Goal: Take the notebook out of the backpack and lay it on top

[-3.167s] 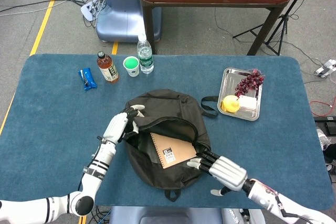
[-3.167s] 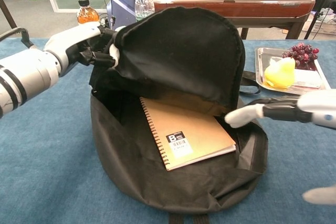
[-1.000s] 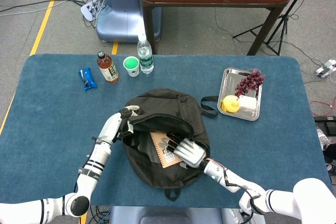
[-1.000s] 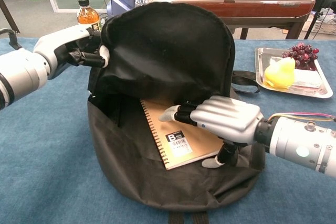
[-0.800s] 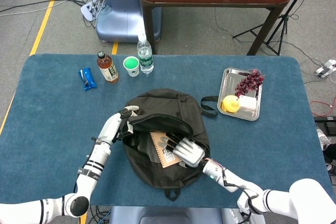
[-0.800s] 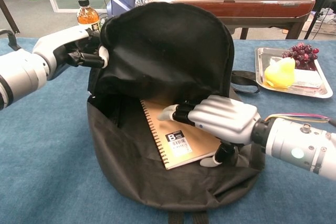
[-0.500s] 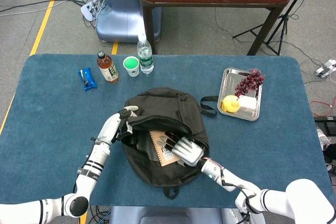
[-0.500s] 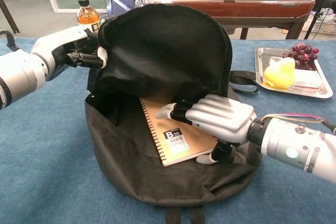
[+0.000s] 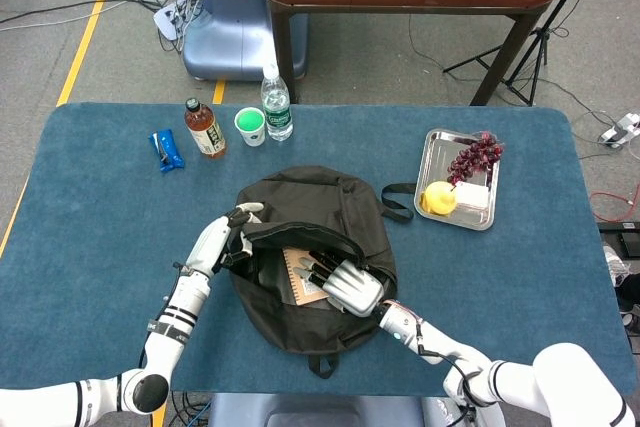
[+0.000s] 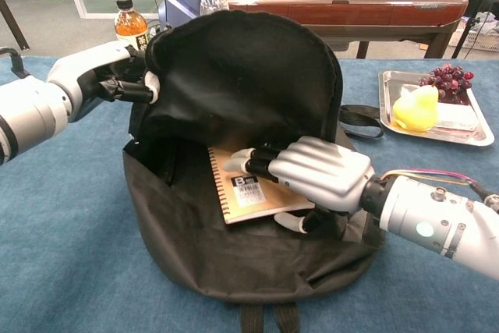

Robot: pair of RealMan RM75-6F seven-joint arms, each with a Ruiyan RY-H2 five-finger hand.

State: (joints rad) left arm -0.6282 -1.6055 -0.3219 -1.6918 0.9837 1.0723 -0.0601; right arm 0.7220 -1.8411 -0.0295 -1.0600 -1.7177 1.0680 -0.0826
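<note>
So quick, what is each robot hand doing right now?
Left robot hand: holding the backpack flap up.
Right robot hand: closing on the notebook inside the backpack.

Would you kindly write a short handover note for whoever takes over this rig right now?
Left hand: grips the edge of the black fabric backpack's flap, holding the opening up.
Right hand: inside the opening, fingers lying across the top of the brown spiral-bound notebook, thumb at its near edge; it appears to be closing on the notebook, though a firm hold is not certain.
Notebook: lies inside the backpack, on the blue table.
Done: bag opened, notebook reached.
Left: draw the notebook out of the opening, let the flap drop, and lay the notebook on top of the backpack.
</note>
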